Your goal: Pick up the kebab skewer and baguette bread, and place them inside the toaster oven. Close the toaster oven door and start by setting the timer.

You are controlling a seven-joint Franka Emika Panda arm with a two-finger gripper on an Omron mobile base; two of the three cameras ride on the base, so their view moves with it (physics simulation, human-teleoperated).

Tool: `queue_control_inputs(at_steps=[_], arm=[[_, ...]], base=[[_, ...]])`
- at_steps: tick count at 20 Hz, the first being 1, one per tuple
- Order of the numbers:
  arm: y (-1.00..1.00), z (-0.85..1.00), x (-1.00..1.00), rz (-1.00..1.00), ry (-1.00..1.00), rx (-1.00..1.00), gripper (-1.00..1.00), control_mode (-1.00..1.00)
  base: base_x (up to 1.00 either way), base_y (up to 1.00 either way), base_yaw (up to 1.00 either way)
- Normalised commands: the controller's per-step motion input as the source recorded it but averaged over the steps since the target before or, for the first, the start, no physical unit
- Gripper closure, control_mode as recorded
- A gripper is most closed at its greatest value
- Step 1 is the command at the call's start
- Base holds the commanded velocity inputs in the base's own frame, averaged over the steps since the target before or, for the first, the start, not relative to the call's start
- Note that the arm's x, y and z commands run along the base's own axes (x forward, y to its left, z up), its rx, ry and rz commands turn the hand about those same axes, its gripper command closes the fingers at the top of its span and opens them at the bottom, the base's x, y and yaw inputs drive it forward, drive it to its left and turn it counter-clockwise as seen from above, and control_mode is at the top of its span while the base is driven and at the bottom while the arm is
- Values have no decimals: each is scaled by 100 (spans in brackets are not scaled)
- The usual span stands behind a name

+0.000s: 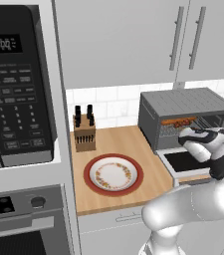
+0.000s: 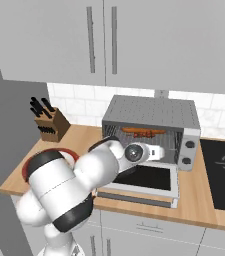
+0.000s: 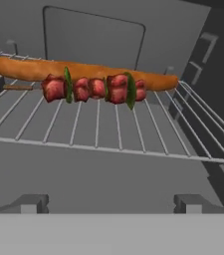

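Note:
The toaster oven [image 1: 183,102] [image 2: 154,112] stands at the back of the counter with its door [image 1: 185,160] [image 2: 149,177] dropped flat open. On its wire rack [image 3: 98,129] the long orange-brown baguette bread [image 3: 29,68] [image 2: 143,131] [image 1: 178,121] lies across the back. The kebab skewer [image 3: 91,88], with red meat chunks and green pieces, rests just in front of it, touching it. My gripper [image 3: 112,203] [image 1: 190,133] [image 2: 154,152] hovers over the open door at the oven's mouth. It is open and empty, its fingertips [image 3: 34,201] wide apart and short of the food.
A red-rimmed plate [image 1: 113,174] lies bare on the wooden counter left of the oven. A knife block [image 1: 84,130] [image 2: 51,125] stands behind it. The black microwave [image 1: 14,84] fills the left, and a dark cooktop [image 2: 224,172] lies right of the oven. Wall cabinets hang above.

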Motion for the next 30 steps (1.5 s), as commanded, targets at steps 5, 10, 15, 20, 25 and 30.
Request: queue_control_inputs(at_steps=[5, 10, 15, 20, 25, 30], arm=[[-13, 7, -38, 0, 0, 0, -100, -100], [-11, 4, -25, 0, 0, 0, -100, -100], [-18, 1, -38, 0, 0, 0, -100, -100], [-35, 0, -66, 0, 0, 0, -100, -100], [-42, 0, -65, 1, 0, 0, -100, -100], [-38, 0, -43, 3, 0, 0, -100, -100]], base=[[0, 0, 0], [0, 0, 0], [0, 0, 0], [0, 0, 0], [0, 0, 0], [0, 0, 0]])
